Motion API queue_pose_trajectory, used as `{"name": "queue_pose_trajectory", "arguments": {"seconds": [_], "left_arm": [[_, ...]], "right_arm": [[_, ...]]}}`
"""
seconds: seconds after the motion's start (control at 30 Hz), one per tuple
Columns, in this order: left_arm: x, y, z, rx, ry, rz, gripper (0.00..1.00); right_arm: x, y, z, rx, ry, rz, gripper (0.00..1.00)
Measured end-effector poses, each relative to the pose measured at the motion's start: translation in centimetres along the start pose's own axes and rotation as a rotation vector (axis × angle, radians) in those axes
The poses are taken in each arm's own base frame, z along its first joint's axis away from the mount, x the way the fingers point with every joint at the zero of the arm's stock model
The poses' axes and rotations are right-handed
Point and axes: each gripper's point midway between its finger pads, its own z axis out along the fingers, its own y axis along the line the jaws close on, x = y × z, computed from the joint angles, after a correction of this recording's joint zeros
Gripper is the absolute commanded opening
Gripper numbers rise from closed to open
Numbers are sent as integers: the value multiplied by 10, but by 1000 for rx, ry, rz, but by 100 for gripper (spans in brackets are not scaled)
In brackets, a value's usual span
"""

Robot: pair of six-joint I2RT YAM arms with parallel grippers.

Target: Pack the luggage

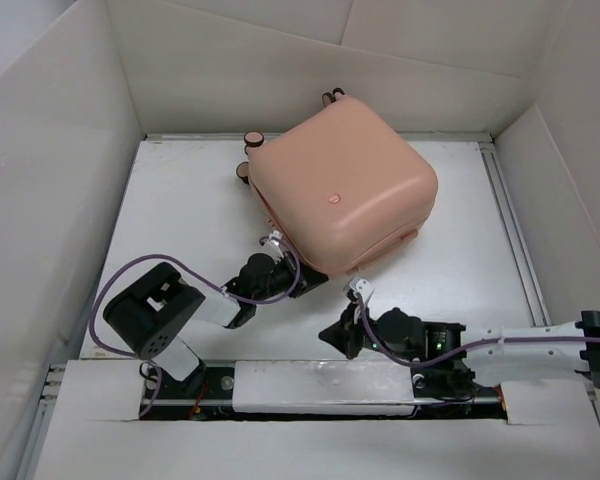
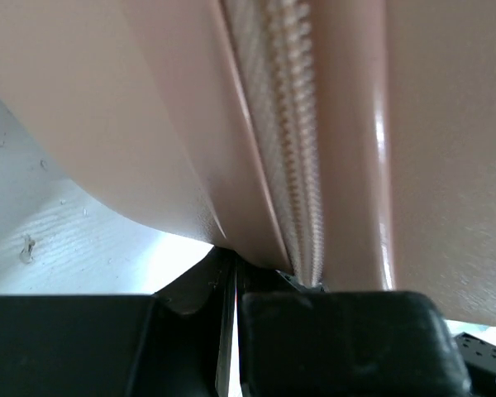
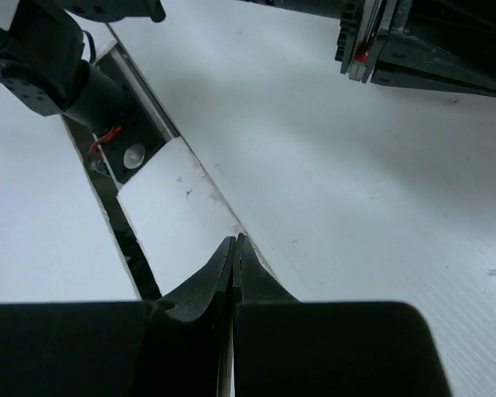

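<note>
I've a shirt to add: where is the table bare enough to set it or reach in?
Bare table lies between the left wall and the luggage, and again between luggage and right rail. Crowded: the near middle, where the left pincer meets the zipper and the right pincer lies.

One luggage (image 1: 345,185), one table (image 1: 180,200), two end effectors — left (image 1: 272,245), right (image 1: 332,336).

I seem to be working in a robotics lab test cell, not a home. My bench is a plain white table (image 1: 180,210), walled by blank white panels (image 1: 50,170) along the top and both sides of the overhead view. A metal rail (image 1: 507,220) runs down its right edge. My left arm (image 1: 160,315) and right arm (image 1: 520,350) sit at the bottom edge, with a purple cable (image 1: 105,300) looping loose.
</note>
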Motion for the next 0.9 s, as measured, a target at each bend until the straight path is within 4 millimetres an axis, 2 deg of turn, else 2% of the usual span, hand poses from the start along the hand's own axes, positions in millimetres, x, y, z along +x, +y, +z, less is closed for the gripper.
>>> {"name": "queue_pose_trajectory", "arguments": {"seconds": [0.03, 0.1, 0.13, 0.27, 0.3, 0.4, 0.5, 0.53, 0.6, 0.73, 0.9], "left_arm": [[0, 0, 0, 1, -2, -1, 0], [-2, -1, 0, 2, -9, 1, 0], [-2, -2, -1, 1, -12, 8, 0], [-13, -9, -15, 2, -57, 36, 0], [-17, -12, -21, 9, -74, 46, 0], [-30, -23, -36, 16, -130, 87, 1], [-40, -27, -47, -1, -179, 127, 14], [-45, -32, -51, 7, -204, 142, 21], [-55, -43, -58, 27, -251, 171, 25], [-69, -56, -67, 26, -316, 221, 32], [-70, -40, -65, -46, -312, 264, 28]], "right_arm": [[-2, 1, 0, 1, 0, 4, 0], [-7, 0, -1, 24, -5, 20, 9], [-11, -4, -3, 53, -17, 30, 21], [-33, -29, -22, 184, -111, 74, 49], [-39, -36, -26, 214, -140, 85, 52], [-56, -68, -36, 328, -206, 105, 55], [-66, -104, -40, 451, -225, 99, 56], [-67, -115, -40, 486, -215, 91, 56], [-71, -134, -37, 551, -190, 72, 56], [-71, -156, -30, 613, -121, 27, 54], [-75, -169, -23, 584, -89, -23, 51]]}}
